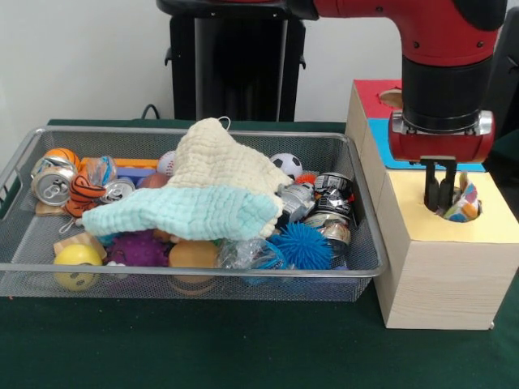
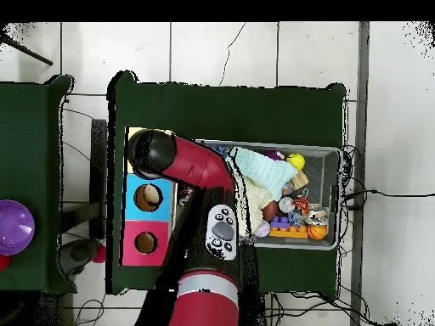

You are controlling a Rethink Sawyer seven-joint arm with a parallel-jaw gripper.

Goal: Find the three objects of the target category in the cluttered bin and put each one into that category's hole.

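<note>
The wire mesh bin (image 1: 195, 274) sits on the green table, full of clutter. My gripper (image 1: 439, 203) hangs straight down over the yellow-topped box (image 1: 495, 220), its tips at the rim of the round hole (image 1: 474, 212). The fingers stand close together, shut beside a multicolour fabric scrap (image 1: 465, 201) that sits partly inside the hole. In the overhead view the arm (image 2: 191, 161) covers the yellow box and the gripper. I can pick out no other patterned scrap in the bin.
A big cream waffle cloth (image 1: 219, 158) and a mint-green cloth (image 1: 178, 212) lie over the bin's middle. Around them are cans (image 1: 55, 185), balls, a blue spiky ball (image 1: 302, 245) and a yellow ball (image 1: 78, 266). Blue-topped (image 2: 147, 197) and red-topped (image 2: 145, 243) boxes stand behind the yellow one.
</note>
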